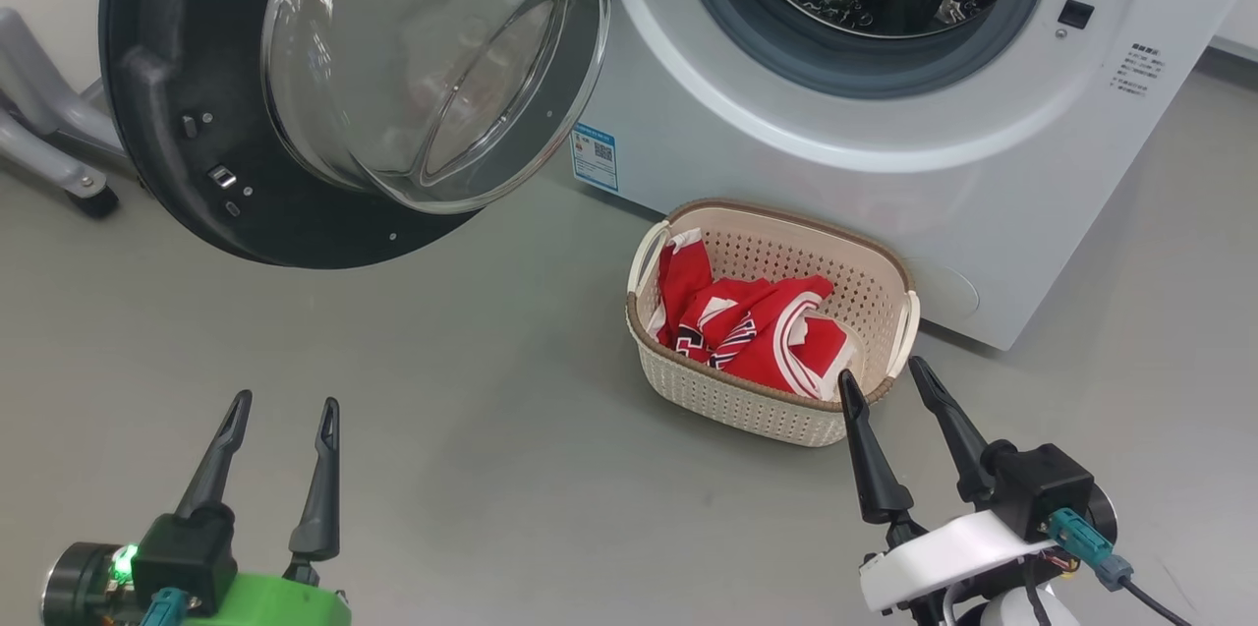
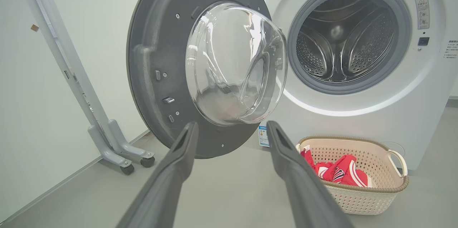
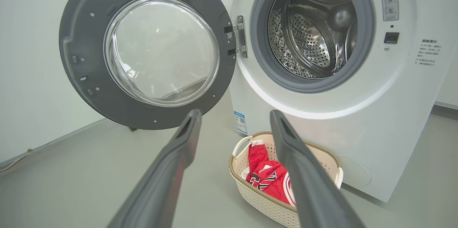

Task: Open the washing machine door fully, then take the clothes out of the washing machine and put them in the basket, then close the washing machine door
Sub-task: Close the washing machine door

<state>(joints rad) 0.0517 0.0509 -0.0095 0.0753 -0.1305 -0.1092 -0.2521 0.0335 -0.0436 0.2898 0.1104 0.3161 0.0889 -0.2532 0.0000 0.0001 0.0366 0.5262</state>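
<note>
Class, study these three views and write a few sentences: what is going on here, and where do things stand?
This is laundry unloading, nearly finished. The washing machine has its washing machine door hanging wide open, and the steel drum looks empty. The red clothes lie in the basket on the floor before the machine. The left gripper and right gripper are both open and hold nothing, the right one hovering near the basket. The door is not yet closed.

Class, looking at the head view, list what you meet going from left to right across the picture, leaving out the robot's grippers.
grey wheeled stand → washing machine door → blue sticker → basket → small black text
</note>
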